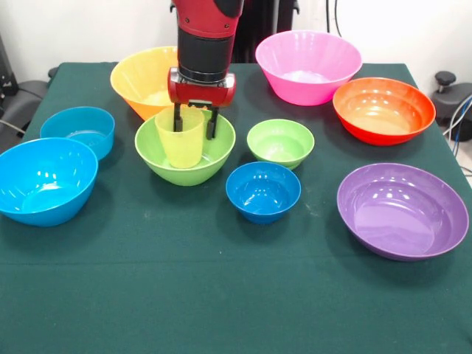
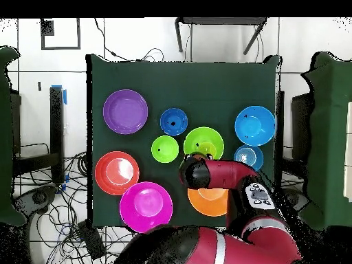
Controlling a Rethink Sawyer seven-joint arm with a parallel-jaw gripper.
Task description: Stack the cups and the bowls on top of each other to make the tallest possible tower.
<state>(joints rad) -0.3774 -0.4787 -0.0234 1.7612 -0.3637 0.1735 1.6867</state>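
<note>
The pale yellow tumbler (image 1: 181, 141) stands upright inside the large lime-green bowl (image 1: 151, 155) at mid-table; it also shows in the overhead view (image 2: 205, 148). My gripper (image 1: 195, 122) hangs straight down over the tumbler's rim. One finger is inside the cup and the other is outside its right wall, with a wide gap between them, so it is open. Loose bowls lie around: small green (image 1: 280, 142), small blue (image 1: 263, 190), purple (image 1: 402, 210), red-orange (image 1: 383, 109), pink (image 1: 308, 65) and yellow-orange (image 1: 140, 77). No tower stands beyond the cup in the bowl.
A large light-blue bowl (image 1: 44, 181) and a smaller low light-blue bowl (image 1: 77, 129) sit at the left of the front view. The dark green cloth (image 1: 221, 295) covers the table. In the overhead view my arm (image 2: 220, 175) covers part of the orange bowl (image 2: 208, 201).
</note>
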